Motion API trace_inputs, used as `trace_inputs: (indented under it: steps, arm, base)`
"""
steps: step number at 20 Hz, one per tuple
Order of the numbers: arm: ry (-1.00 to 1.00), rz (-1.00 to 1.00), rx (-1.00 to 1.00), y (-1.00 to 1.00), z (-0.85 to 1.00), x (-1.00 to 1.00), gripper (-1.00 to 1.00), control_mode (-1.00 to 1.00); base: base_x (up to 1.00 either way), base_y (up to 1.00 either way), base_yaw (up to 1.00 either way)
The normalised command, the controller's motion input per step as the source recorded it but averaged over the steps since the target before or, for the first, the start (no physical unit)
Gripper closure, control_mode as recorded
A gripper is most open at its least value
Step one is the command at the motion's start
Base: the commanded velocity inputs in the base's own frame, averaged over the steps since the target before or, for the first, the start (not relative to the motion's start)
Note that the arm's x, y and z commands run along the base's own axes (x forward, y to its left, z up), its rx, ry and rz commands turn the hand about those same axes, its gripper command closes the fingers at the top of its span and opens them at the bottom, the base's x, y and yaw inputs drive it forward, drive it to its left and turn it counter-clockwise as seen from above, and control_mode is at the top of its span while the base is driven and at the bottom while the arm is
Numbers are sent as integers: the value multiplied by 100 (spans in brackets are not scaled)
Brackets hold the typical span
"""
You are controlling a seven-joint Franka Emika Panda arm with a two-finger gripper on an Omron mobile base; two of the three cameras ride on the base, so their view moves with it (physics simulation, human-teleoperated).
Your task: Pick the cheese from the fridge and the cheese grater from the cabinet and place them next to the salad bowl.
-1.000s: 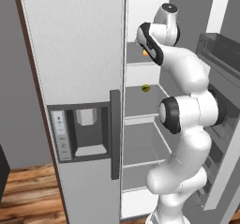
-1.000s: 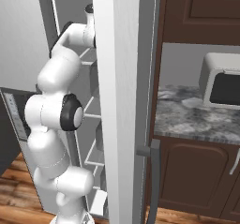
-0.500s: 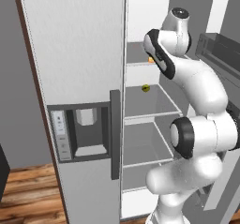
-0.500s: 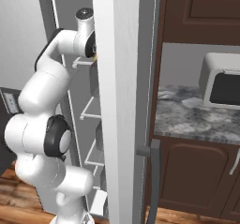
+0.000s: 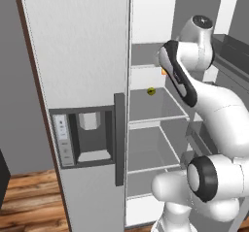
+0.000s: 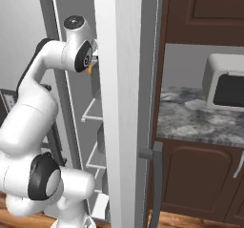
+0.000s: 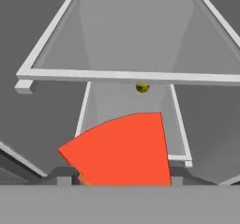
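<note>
My gripper (image 7: 122, 175) is shut on the cheese (image 7: 124, 148), an orange-red wedge sitting between the two finger tips. Seen from the base, the hand hangs inside the open fridge (image 5: 82, 41) by its upper shelves, with a bit of orange cheese (image 5: 164, 72) at the gripper (image 5: 165, 69). From the other side the cheese (image 6: 89, 69) peeks out beside the gripper (image 6: 92, 65), just behind the fridge's door edge (image 6: 124, 103). The dark brown cabinet (image 6: 200, 12) hangs above the counter on the right. The cheese grater and the salad bowl are out of view.
A small yellow-green round thing (image 5: 151, 91) lies on a fridge shelf (image 5: 155, 114) below the hand, also the round thing (image 7: 142, 87). To the right of the fridge a microwave (image 6: 224, 81) stands on a speckled counter (image 6: 195, 119).
The hand with the cheese has drawn back toward the robot's base. The arm's elbow has dropped from chest height to low near the base.
</note>
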Motion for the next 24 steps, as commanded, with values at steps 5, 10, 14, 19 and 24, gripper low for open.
trace_inputs:
  steps: [5, 10, 14, 19, 24]
  arm:
    - [0, 0, 0, 0, 1, -85, 100, -100]
    - [1, 0, 0, 0, 11, -81, 100, -100]
    - [1, 0, 0, 0, 16, -72, 100, -100]
    - [2, 0, 0, 4, 28, -67, 100, -100]
    - [6, -1, -1, 16, 31, -55, 100, -100]
  base:
    - [0, 0, 0]
    - [0, 0, 0]
    - [0, 0, 0]
    - [0, 0, 0]
    - [0, 0, 0]
